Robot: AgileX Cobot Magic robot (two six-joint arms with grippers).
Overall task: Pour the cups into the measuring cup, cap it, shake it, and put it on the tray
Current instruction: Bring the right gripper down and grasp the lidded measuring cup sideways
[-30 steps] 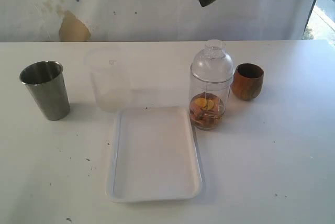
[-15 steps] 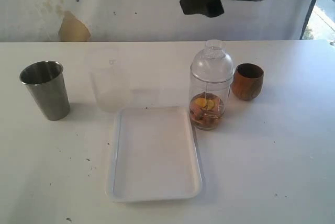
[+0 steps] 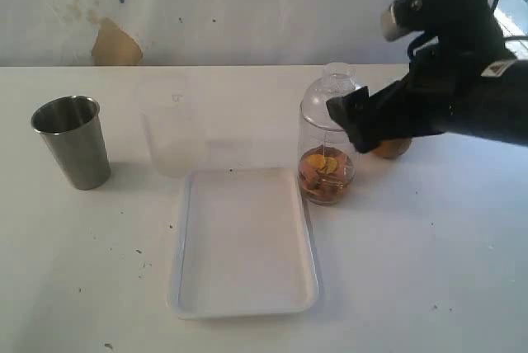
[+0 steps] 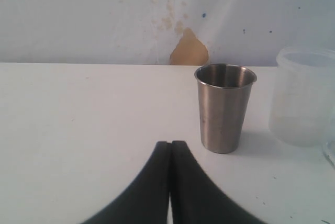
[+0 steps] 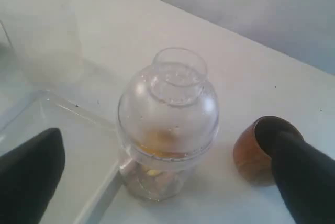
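The measuring cup (image 3: pixel 328 155) stands right of the tray (image 3: pixel 243 246), capped with a clear dome lid, with orange and yellow pieces at its bottom. My right gripper (image 3: pixel 351 118) is open beside its upper part. In the right wrist view the measuring cup (image 5: pixel 167 103) stands between and beyond the spread fingers (image 5: pixel 36 166), untouched. The wooden cup (image 3: pixel 393 149) is mostly hidden behind my right arm; it shows as the brown cup (image 5: pixel 250 153) by the other finger. The steel tumbler (image 3: pixel 73 140) stands far left. My left gripper (image 4: pixel 170 143) is shut and empty, short of the tumbler (image 4: pixel 225 106).
A cloudy translucent container (image 3: pixel 173 126) stands behind the tray's far left corner, also visible as the container (image 4: pixel 306 96) beside the tumbler. The tray's rim (image 5: pixel 99 198) lies close against the measuring cup's base. A white wall backs the table.
My right arm has come down from the top of the exterior view to the measuring cup's level, now covering most of the wooden cup. Nothing on the table has moved.
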